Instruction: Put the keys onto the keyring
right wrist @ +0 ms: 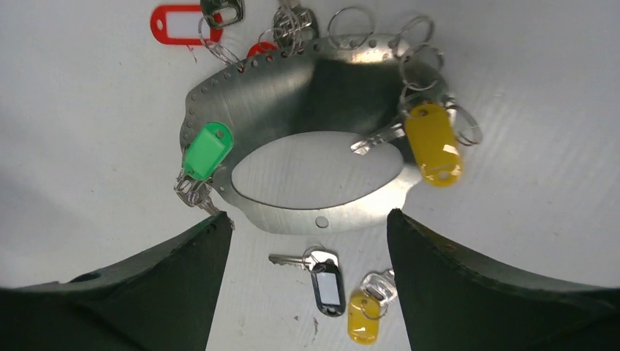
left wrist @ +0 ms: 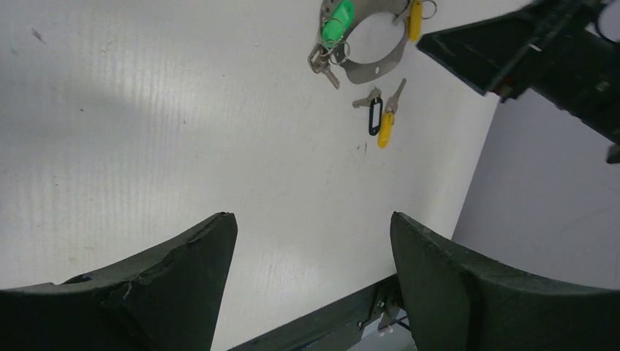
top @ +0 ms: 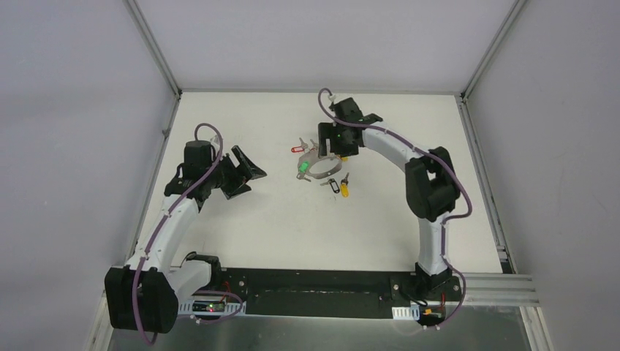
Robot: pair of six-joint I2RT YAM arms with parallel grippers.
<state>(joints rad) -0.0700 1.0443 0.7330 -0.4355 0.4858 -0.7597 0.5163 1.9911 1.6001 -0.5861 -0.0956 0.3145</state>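
Right gripper (right wrist: 307, 214): you have it directly above the keyring (right wrist: 292, 91), fingers set wide, both tips above the ring's far part. Nothing is clamped between them. Neither tip touches the metal.

Keyring: it lies flat on the white surface (top: 292, 234), toward the far side and a little right of centre.
- A green-tagged key (right wrist: 208, 150) lies across its left band.
- A yellow-tagged key (right wrist: 433, 142) lies across its right band, with the blade pointing into the opening.
- Several small bare rings (right wrist: 351, 25) sit along its far edge.
- A red-tagged key (right wrist: 175, 25) lies just beyond the far left edge. You cannot tell whether it is linked to the ring.

Loose keys: a black-tagged key (right wrist: 327, 287) and a second yellow-tagged key (right wrist: 363, 316) lie side by side on the surface, just clear of the ring's near edge.

Left gripper (left wrist: 314, 219): it is wide open and empty, over bare surface well to the left of the keyring and facing it
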